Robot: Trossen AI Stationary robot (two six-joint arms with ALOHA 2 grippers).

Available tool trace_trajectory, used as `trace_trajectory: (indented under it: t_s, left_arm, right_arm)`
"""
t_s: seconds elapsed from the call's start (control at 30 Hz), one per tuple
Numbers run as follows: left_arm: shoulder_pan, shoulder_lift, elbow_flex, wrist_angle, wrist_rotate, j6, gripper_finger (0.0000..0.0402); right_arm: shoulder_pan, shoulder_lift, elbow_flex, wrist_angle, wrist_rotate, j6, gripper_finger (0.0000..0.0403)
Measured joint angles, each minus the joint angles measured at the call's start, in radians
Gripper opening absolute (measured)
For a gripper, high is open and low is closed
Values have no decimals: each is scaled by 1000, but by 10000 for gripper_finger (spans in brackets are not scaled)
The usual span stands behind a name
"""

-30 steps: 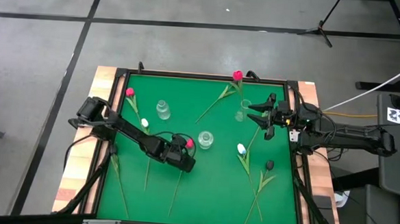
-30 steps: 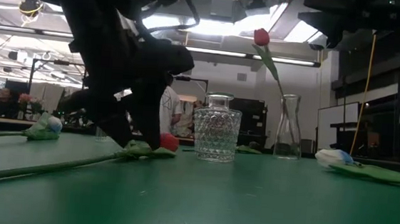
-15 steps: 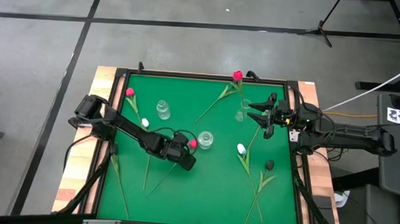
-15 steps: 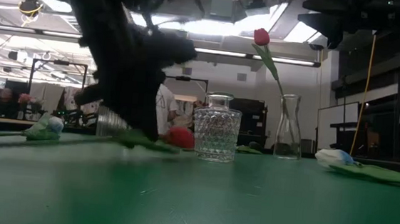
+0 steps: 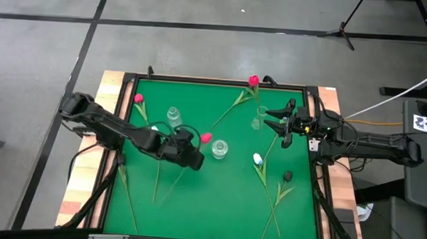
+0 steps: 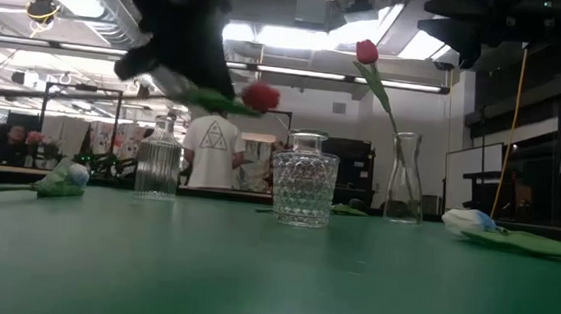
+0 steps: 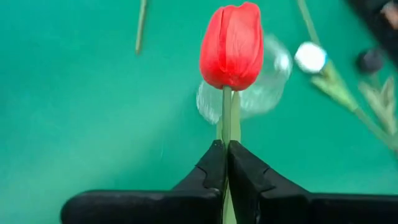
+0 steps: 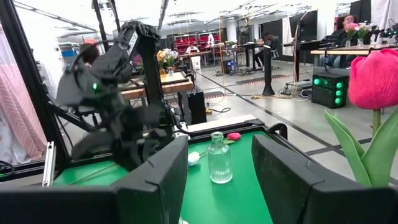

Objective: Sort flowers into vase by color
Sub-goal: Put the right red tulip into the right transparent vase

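My left gripper (image 5: 195,149) is shut on a red tulip (image 7: 231,45) and holds it above the mat, just left of the round cut-glass vase (image 5: 219,148). In the low view the tulip's head (image 6: 260,96) is above the vase's (image 6: 303,184) rim. A ribbed bottle (image 5: 173,117) stands farther back. A tall carafe (image 5: 258,120) holds a pink-red tulip (image 5: 253,80). My right gripper (image 5: 276,117) waits open beside that carafe, holding nothing. Other flowers lie flat on the mat. My left gripper pinches the red tulip's stem (image 7: 227,134) between its two fingers, a short way below the head. The fingers slant down from the table's left and lie across the stem. The head is lifted clear, and the stem (image 5: 172,183) trails down toward the near edge.
A pink tulip (image 5: 138,99) and a white one (image 5: 154,131) lie at the left. A white one (image 5: 257,159) and a dark one (image 5: 287,175) lie at the right, and loose stems (image 5: 126,188) lie near the front. A black frame (image 5: 128,78) rims the mat. A person (image 6: 211,152) stands behind the table.
My left gripper has taken hold of the red tulip and risen with it, moving a little toward the table's far side. The head has gone from lying on the mat to above the round vase's rim. The stem's lower end has swung leftward.
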Motion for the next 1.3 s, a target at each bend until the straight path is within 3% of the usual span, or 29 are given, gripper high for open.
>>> trace_trajectory:
  t_s: [0.13,0.27,0.4,0.57,0.7,0.83,1.07,1.3]
  left_arm:
    - [4,-83,0,-13,-87,9,6]
    - [5,-152,0,67,-209,121,6]
    - [22,-197,0,257,-274,326,3]
    - [56,-205,0,551,-275,585,7]
    - [79,-206,0,720,-273,754,3]
    - [104,-206,0,813,-270,856,5]
    - [156,-205,0,870,-228,895,8]
    - [179,-205,0,970,-214,1008,11]
  right_arm:
    - [0,0,0,0,-1,0,177]
    - [0,0,0,10,-12,-6,177]
    - [0,0,0,98,-68,-41,177]
    - [0,0,0,237,-141,-73,177]
    - [0,18,26,234,-170,-78,177]
    - [0,106,88,234,-173,-119,177]
    - [0,360,274,221,-242,-284,177]
    - [-1,525,456,23,-257,-371,185]
